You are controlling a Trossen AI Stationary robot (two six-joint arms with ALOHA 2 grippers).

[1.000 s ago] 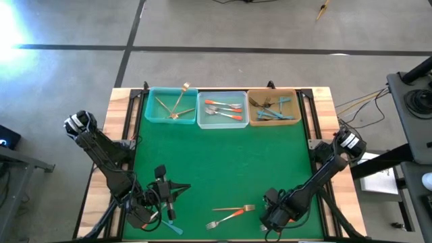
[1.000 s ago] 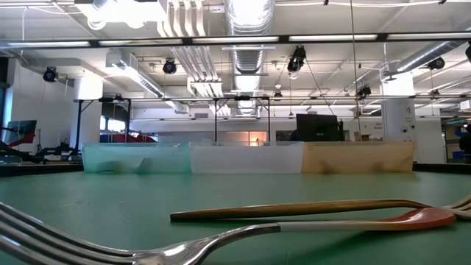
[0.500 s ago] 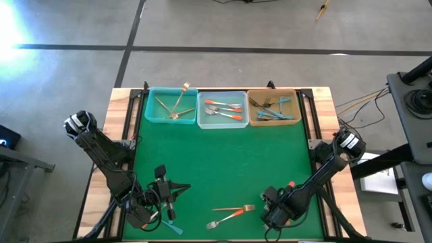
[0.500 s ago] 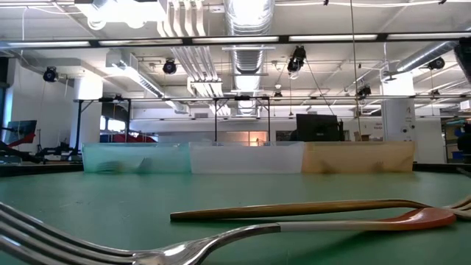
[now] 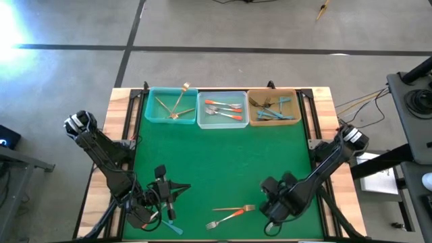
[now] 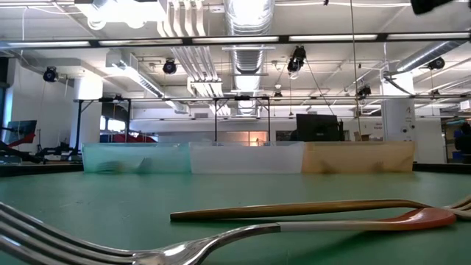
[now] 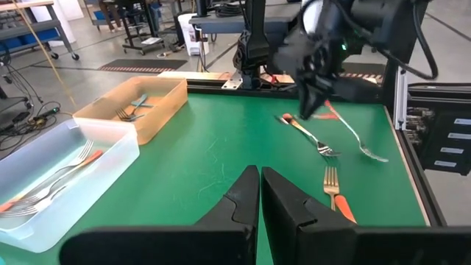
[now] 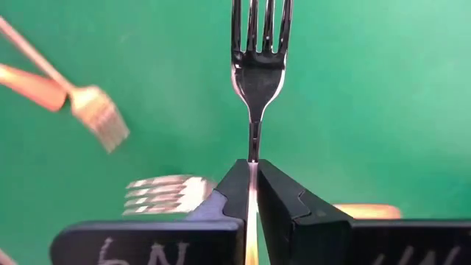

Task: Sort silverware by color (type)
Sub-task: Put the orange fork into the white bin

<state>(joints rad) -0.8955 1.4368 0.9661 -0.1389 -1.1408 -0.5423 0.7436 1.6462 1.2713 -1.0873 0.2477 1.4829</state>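
Right gripper (image 8: 252,173) at the near table edge, clamped on the neck of a silver fork (image 8: 258,62), tines pointing out ahead. Just beside it on the green mat lie a gold fork (image 5: 235,208) and an orange-handled fork (image 5: 226,219). Left gripper (image 7: 260,193) pinched shut, empty, near-left. Three bins at the far edge hold sorted forks.
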